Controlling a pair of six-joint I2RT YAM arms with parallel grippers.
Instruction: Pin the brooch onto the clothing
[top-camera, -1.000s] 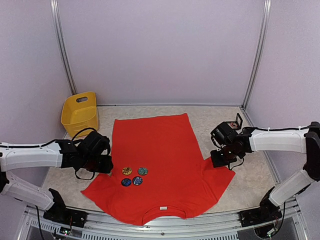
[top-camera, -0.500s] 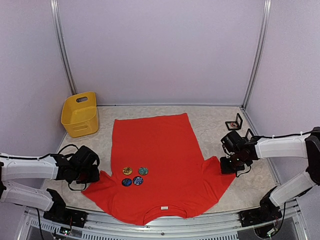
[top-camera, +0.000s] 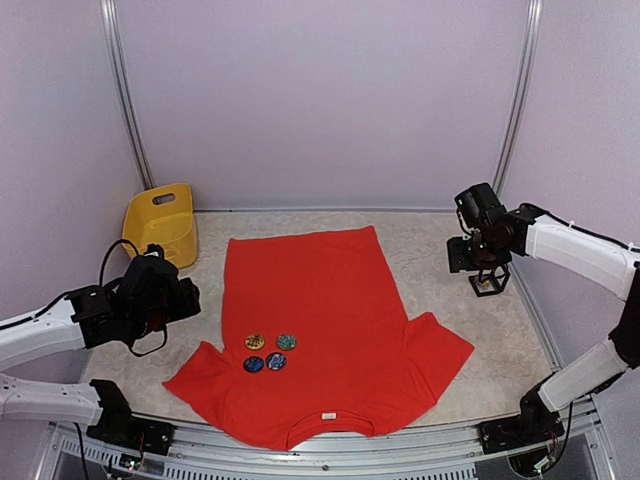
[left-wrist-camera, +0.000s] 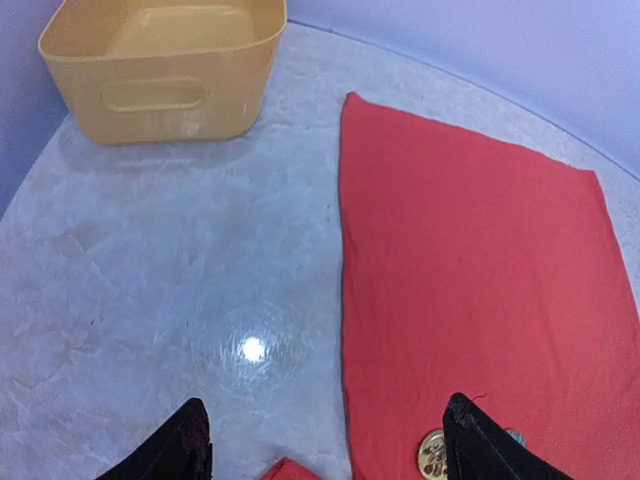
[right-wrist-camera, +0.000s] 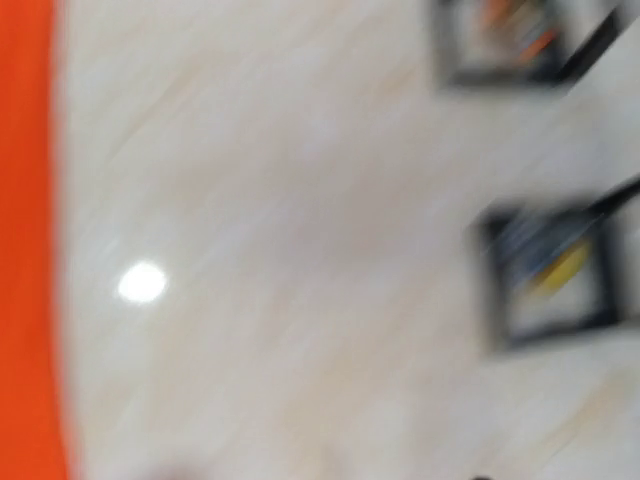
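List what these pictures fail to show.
- Brooches, top view: too small to read the designs or see if any is pinned to the shirt.
- Gold brooch, left wrist view: partly hidden by the gripper's right finger.
- Frames, right wrist view: motion blur smears their contents.
- Right claw, top view: its own wrist hides the jaws; open or shut unclear.

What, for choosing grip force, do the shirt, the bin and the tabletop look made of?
Shirt: soft matte fabric, probably a cotton knit; it lies limp and flat without shine.
Bin: seemingly moulded plastic, smooth, faintly glossy, with rounded corners and a handle slot.
Tabletop: hard, polished, marble-patterned; a lamp glares off it; stone or laminate, unclear.
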